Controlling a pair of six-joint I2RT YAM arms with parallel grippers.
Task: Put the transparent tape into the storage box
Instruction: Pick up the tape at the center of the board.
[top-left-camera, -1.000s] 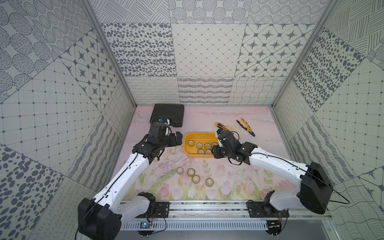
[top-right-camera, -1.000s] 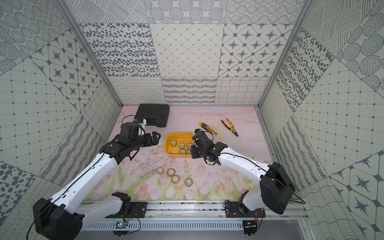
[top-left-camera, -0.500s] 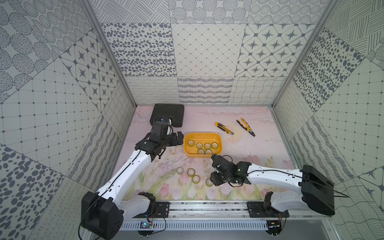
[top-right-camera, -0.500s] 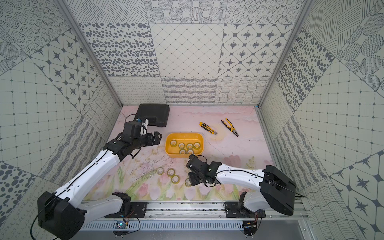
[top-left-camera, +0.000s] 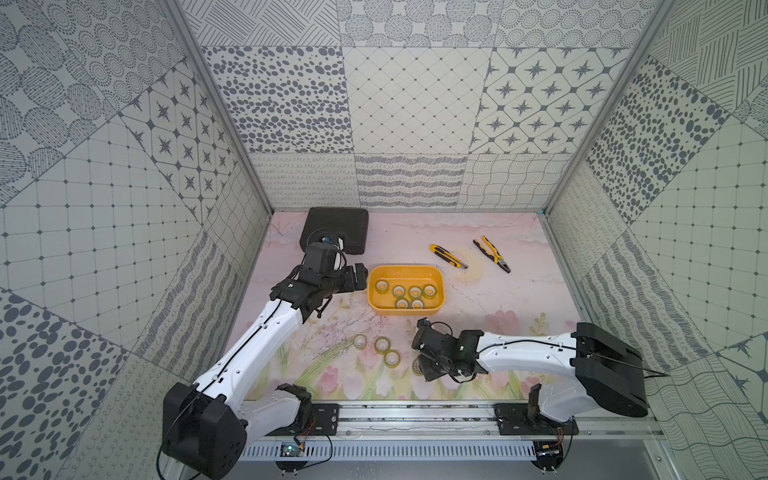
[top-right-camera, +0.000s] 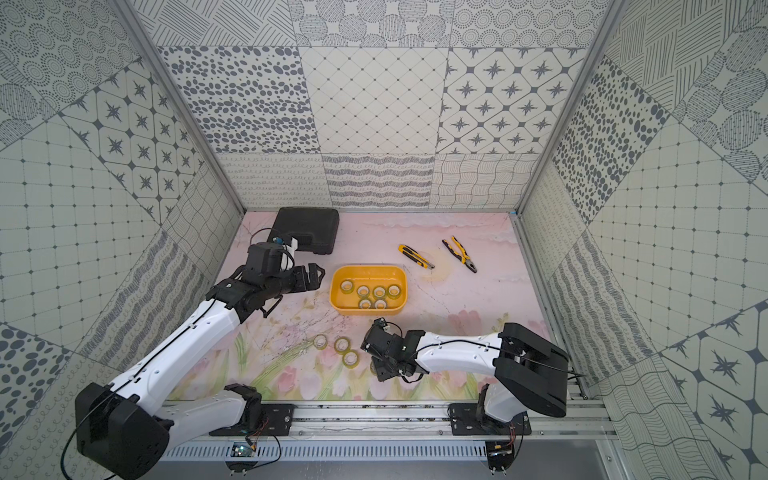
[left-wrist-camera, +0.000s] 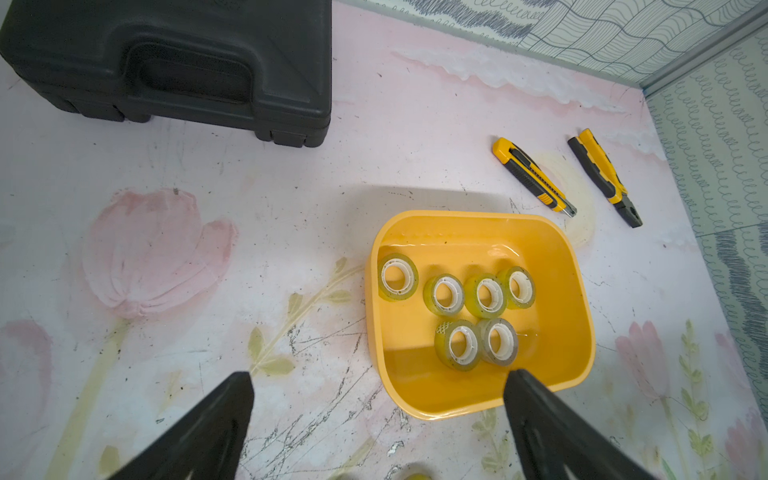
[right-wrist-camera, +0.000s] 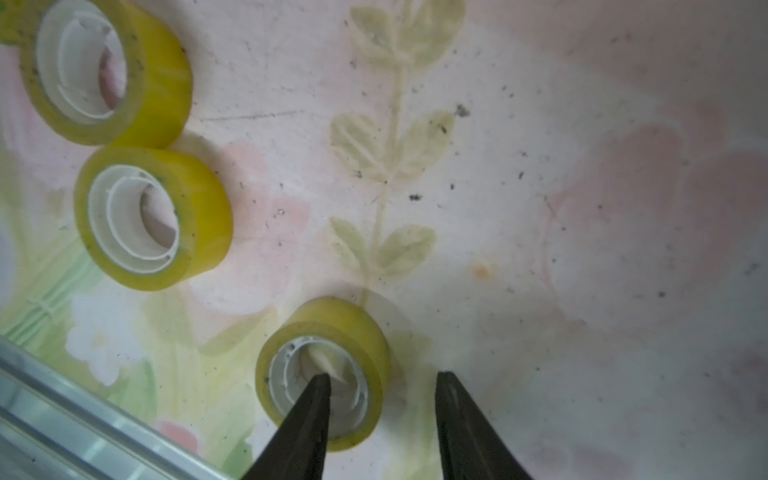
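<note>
in the shallow yellow storage box (top-left-camera: 390, 311), six yellowish-green tape rolls (left-wrist-camera: 478, 296), seemingly lying flat; four more outside, near it.

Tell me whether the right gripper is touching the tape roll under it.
Cannot tell. Right wrist view: the right gripper straddles the tape roll's wall, contact unclear.

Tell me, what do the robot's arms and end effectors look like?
The left arm and right arm have smooth white shells with black joints and bulky black shoulder housings. A thin black cable runs along each. The left end effector and right end effector each have two tapered black fingers.
</note>
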